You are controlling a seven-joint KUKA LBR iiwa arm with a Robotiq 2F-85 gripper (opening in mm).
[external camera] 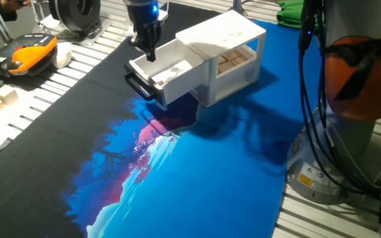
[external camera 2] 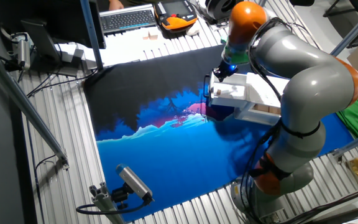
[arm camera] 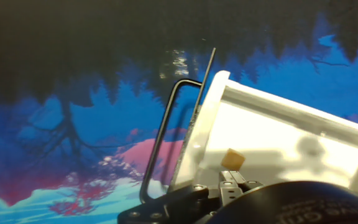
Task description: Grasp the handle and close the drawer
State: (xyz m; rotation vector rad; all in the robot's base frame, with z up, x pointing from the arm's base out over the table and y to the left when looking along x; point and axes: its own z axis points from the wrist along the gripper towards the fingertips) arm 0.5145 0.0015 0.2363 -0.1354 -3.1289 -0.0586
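Observation:
The white drawer (external camera: 167, 71) stands pulled out of its white cabinet (external camera: 227, 39). The black bar handle (external camera: 137, 86) runs across its front panel. My gripper (external camera: 151, 54) hangs over the drawer's front corner, just above the rim and behind the handle, holding nothing. In the hand view the handle (arm camera: 162, 140) is a thin black loop left of the drawer's front wall (arm camera: 197, 134), and a small tan block (arm camera: 232, 159) lies inside the drawer. The finger gap is hidden. In the other fixed view the gripper (external camera 2: 220, 71) is over the drawer (external camera 2: 232, 93).
A blue and black printed mat (external camera: 197, 172) covers the table. Wooden blocks (external camera: 232, 61) sit in the cabinet's lower shelf. An orange and black device (external camera: 28, 54) lies at the far left. The arm's base (external camera: 356, 86) and cables stand at the right.

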